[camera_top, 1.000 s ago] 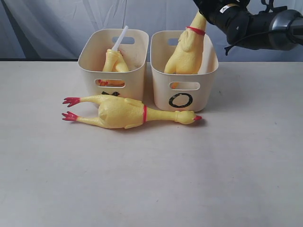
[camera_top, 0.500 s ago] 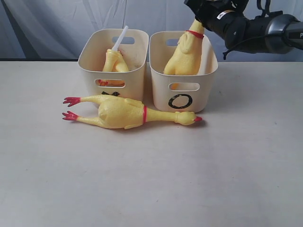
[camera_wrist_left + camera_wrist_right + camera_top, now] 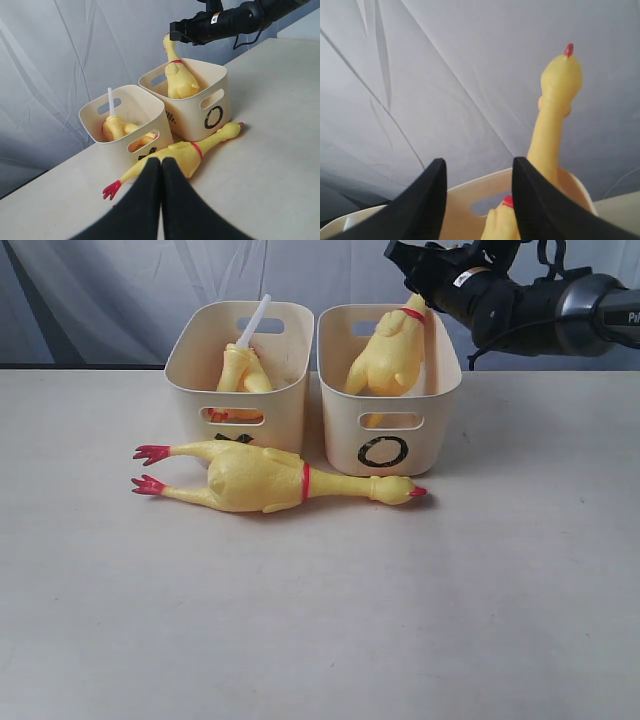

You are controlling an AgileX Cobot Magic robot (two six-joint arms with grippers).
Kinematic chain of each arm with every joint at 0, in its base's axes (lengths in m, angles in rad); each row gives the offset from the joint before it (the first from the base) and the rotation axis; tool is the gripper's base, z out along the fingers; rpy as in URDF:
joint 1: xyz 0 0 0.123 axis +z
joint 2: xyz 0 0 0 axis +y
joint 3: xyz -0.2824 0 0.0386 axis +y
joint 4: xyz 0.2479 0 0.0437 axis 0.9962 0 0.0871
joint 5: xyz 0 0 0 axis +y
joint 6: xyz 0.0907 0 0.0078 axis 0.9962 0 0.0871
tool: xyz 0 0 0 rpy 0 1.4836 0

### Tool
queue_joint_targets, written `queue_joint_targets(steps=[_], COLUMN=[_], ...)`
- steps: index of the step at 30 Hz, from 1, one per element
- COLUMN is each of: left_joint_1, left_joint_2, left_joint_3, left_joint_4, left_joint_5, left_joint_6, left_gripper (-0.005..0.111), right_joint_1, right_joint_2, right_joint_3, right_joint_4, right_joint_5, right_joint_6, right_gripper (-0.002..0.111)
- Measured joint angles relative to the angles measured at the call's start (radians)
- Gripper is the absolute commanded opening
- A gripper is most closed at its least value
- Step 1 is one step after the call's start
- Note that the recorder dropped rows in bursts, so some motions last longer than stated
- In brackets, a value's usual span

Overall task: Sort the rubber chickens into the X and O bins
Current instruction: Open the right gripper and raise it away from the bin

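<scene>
One large rubber chicken (image 3: 260, 478) (image 3: 186, 152) lies on the table in front of both bins, its head toward the O bin (image 3: 440, 410) (image 3: 220, 85). A second large chicken (image 3: 388, 358) (image 3: 179, 82) (image 3: 555, 115) stands in the O bin, neck up. My right gripper (image 3: 408, 268) (image 3: 478, 162) hovers open above the bin's back rim, the neck just outside one finger (image 3: 535, 200). A small chicken with a white tube (image 3: 246, 362) (image 3: 116, 127) sits in the X bin (image 3: 190, 390) (image 3: 95, 130). My left gripper (image 3: 161, 162) is shut and empty, back from the table chicken.
Yellow and red of another chicken (image 3: 232, 416) show through the X bin's front slot. A blue-grey cloth backdrop (image 3: 100, 290) hangs behind the bins. The pale tabletop (image 3: 320, 620) stretches in front of the lying chicken.
The right gripper has let go of the chicken's head and sunk slightly. That chicken has sunk lower into the O bin, its neck now tilted.
</scene>
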Motion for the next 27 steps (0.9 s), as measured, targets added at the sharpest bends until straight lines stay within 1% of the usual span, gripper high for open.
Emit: queue_joint_targets(steps=[6, 11, 16, 19, 21, 24, 27], left_joint_1=[0.000, 0.000, 0.000, 0.000, 0.000, 0.000, 0.000], left_joint_2=[0.000, 0.000, 0.000, 0.000, 0.000, 0.000, 0.000], left_joint_3=[0.000, 0.000, 0.000, 0.000, 0.000, 0.000, 0.000], left_joint_4=[0.000, 0.000, 0.000, 0.000, 0.000, 0.000, 0.000], left_joint_5=[0.000, 0.000, 0.000, 0.000, 0.000, 0.000, 0.000], left_joint_6=[0.000, 0.000, 0.000, 0.000, 0.000, 0.000, 0.000], left_gripper=[0.000, 0.000, 0.000, 0.000, 0.000, 0.000, 0.000], right_joint_1=[0.000, 0.000, 0.000, 0.000, 0.000, 0.000, 0.012], right_joint_2=[-0.003, -0.051, -0.143, -0.203, -0.243, -0.292, -0.334], right_joint_3=[0.000, 0.000, 0.000, 0.000, 0.000, 0.000, 0.000], right_joint_4=[0.000, -0.009, -0.115, -0.240, -0.336, -0.422, -0.454], right_joint_5=[0.014, 0.058, 0.127, 0.200, 0.276, 0.387, 0.483], right_joint_6=[0.000, 0.000, 0.000, 0.000, 0.000, -0.003, -0.051], right_gripper=[0.041, 0.041, 0.041, 0.041, 0.039, 0.033, 0.023])
